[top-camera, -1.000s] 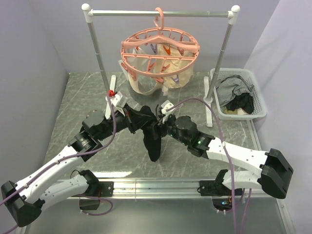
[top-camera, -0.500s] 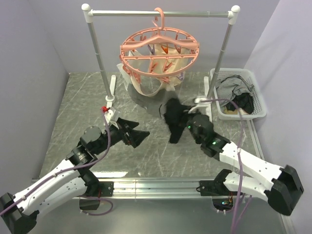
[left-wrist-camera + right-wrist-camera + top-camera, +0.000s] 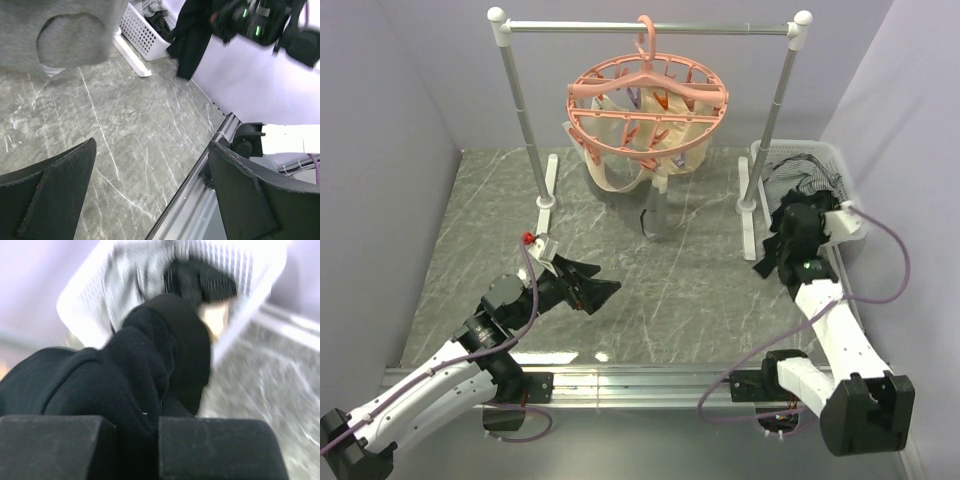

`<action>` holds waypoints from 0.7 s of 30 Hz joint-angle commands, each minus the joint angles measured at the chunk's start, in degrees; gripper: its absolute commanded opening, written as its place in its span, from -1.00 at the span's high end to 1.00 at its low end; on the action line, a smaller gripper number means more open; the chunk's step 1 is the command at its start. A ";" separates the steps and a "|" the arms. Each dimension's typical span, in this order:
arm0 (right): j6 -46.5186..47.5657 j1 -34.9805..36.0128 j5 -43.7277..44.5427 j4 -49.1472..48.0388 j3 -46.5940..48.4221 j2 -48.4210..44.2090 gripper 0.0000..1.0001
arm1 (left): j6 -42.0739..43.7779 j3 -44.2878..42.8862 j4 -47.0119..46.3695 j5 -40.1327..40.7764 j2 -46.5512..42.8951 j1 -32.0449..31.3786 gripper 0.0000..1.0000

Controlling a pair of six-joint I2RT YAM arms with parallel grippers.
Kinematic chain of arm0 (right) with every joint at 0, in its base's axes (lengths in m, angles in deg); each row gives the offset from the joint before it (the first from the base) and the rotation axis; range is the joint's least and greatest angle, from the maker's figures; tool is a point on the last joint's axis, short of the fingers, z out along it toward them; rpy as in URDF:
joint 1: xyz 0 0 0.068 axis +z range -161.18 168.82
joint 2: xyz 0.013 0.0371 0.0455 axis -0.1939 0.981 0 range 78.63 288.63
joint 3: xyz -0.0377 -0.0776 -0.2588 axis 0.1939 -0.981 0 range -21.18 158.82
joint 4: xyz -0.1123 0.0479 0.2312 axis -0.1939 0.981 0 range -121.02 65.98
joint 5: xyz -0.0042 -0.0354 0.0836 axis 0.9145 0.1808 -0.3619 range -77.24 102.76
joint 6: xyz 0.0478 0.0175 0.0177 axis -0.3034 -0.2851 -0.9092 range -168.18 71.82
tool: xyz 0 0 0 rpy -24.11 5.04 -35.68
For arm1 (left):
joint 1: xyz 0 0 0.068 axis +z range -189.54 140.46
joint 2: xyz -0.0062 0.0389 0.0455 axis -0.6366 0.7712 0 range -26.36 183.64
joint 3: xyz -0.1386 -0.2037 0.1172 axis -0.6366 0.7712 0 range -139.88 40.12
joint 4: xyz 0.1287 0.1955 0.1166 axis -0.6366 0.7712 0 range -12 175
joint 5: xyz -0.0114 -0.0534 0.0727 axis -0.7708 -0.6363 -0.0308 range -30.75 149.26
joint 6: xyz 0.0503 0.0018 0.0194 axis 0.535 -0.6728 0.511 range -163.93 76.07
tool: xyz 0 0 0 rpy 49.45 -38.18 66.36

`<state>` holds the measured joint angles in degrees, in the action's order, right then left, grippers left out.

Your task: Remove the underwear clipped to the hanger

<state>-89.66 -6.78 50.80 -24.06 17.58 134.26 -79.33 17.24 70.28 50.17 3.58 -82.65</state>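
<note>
The salmon-pink hanger [image 3: 650, 95] hangs by its hook from the silver rail [image 3: 720, 28]. Cream-beige underwear [image 3: 615, 175] is clipped under it, and a grey piece [image 3: 655, 212] dangles lowest, seen close in the left wrist view as grey fabric [image 3: 60, 30]. At the right, beside the basket, my right gripper [image 3: 788, 222] is shut on black underwear [image 3: 772, 255], which bulges over its fingers [image 3: 220, 447] in the wrist view [image 3: 140, 370]. My left gripper [image 3: 605, 280] is open and empty well above the table at the front left, its jaws wide apart [image 3: 150, 190].
A white basket [image 3: 845, 165] at the right edge holds striped and black garments [image 3: 200, 277]. The rail's two posts stand on white feet [image 3: 748, 215] on the grey marble table. A metal strip [image 3: 650, 380] runs along the near edge.
The left gripper let go of the black underwear, opened and pulled back to the front left. The right gripper shut on it and carried it right to the basket.
</note>
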 commanded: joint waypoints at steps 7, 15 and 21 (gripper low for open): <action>-2.48 -9.50 1.51 -3.36 28.97 20.45 1.00 | 0.42 -2.61 3.24 -0.94 -2.95 -0.22 -0.99; 4.12 -10.56 1.51 14.90 55.43 46.66 -0.76 | 0.77 -3.58 6.32 1.69 -4.97 -0.22 -0.99; 3.68 -10.47 1.69 12.31 48.28 40.88 -0.97 | 0.15 -4.02 7.11 3.72 -6.29 -0.22 -0.99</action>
<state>-86.20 -17.11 50.67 -11.36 68.79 182.83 -79.13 15.84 77.23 52.10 -1.67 -82.65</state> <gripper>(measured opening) 0.983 0.994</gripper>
